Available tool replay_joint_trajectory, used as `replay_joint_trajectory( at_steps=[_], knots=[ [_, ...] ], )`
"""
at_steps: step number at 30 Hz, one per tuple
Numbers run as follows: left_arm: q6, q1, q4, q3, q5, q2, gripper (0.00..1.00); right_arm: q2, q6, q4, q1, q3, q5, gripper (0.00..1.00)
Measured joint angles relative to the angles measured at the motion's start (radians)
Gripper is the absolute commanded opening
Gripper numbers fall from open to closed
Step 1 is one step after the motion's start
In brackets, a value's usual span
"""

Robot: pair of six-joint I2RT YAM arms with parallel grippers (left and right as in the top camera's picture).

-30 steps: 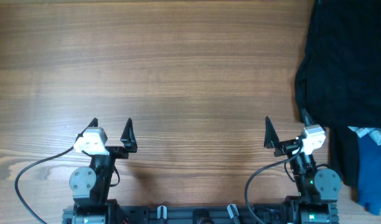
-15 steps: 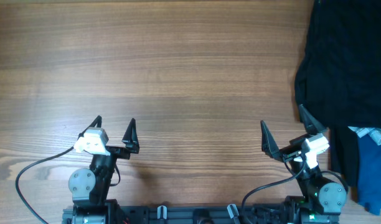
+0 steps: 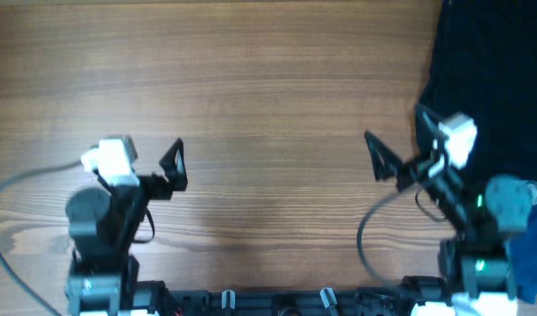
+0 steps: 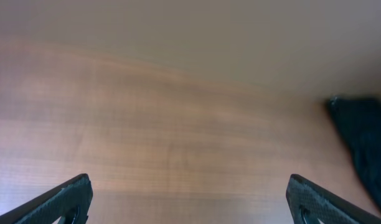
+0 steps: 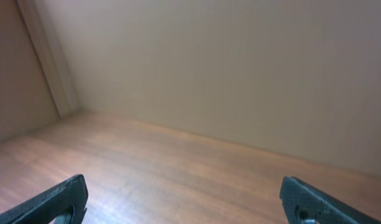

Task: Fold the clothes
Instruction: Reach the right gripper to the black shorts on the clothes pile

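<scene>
Item: black shorts (image 3: 492,79), heaped at right edge of counter (image 3: 251,79). Both empty: left fingers (image 3: 175,165) spread wide, right fingers (image 3: 378,154) spread wide near shorts.

Both arms reach forward, left claw (image 3: 147,160) and right claw (image 3: 398,139) spread wide, gripping nothing.

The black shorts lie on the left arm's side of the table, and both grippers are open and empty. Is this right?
Not quite: the overhead view shows the black shorts on the right arm's side of the table. The left gripper and the right gripper are open and empty.
</scene>
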Motion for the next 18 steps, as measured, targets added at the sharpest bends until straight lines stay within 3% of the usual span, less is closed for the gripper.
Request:
replay_joint_trajectory(
  at_steps=[4, 10, 12, 15, 18],
  knots=[
    [0.02, 0.0, -0.136, 0.192, 0.0, 0.247, 1.0, 0.271, -0.018, -0.199, 0.0, 0.234, -0.012, 0.99],
    [0.038, 0.0, -0.449, 0.512, -0.001, 0.559, 1.0, 0.57, -0.053, -0.52, 0.0, 0.562, -0.018, 1.0],
    [0.056, 0.0, -0.624, 0.626, -0.006, 0.647, 1.0, 0.636, -0.083, -0.6, 0.0, 0.629, -0.018, 1.0],
    [0.072, 0.0, -0.766, 0.749, -0.014, 0.741, 1.0, 0.683, -0.113, -0.617, 0.0, 0.682, -0.016, 1.0],
    [0.076, 0.0, -0.782, 0.792, -0.018, 0.786, 1.0, 0.687, -0.123, -0.572, 0.0, 0.698, 0.002, 1.0]
  ],
)
